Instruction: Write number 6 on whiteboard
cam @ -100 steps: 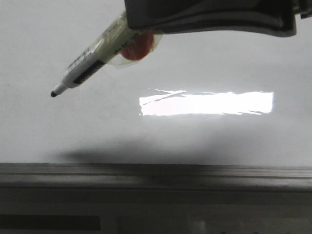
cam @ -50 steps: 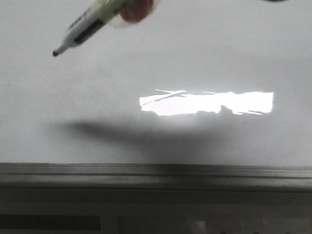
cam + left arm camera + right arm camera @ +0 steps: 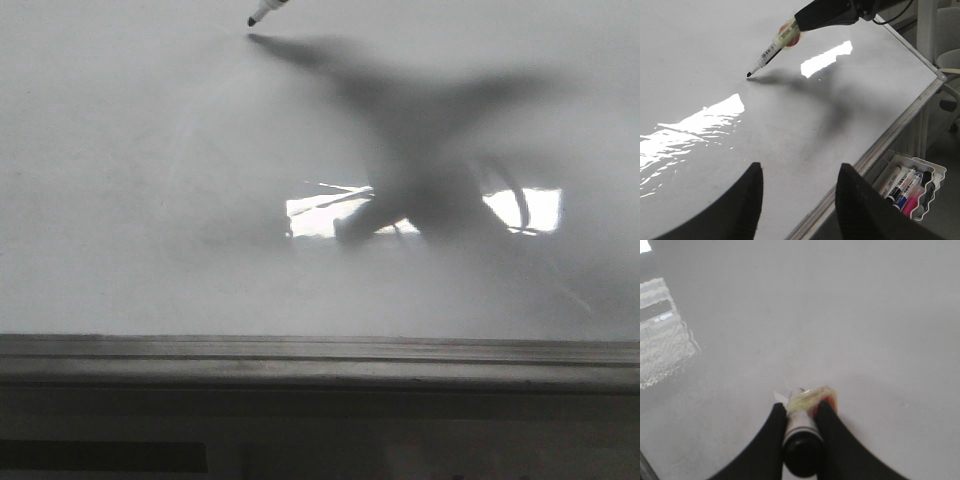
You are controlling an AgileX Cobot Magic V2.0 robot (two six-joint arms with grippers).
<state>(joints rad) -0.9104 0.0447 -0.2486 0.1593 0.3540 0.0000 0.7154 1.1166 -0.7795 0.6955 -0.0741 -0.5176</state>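
The right gripper [image 3: 801, 427], clamped on the marker [image 3: 771, 49], has carried its tip up the whiteboard [image 3: 150, 200], nearly touching. No 6 yet. The left gripper [image 3: 797, 192] hangs open, empty.

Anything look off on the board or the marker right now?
Nothing damaged or spilled. The marker has tape and an orange lump wrapped around its body at the right gripper, likely deliberate. The whiteboard shows no ink yet.
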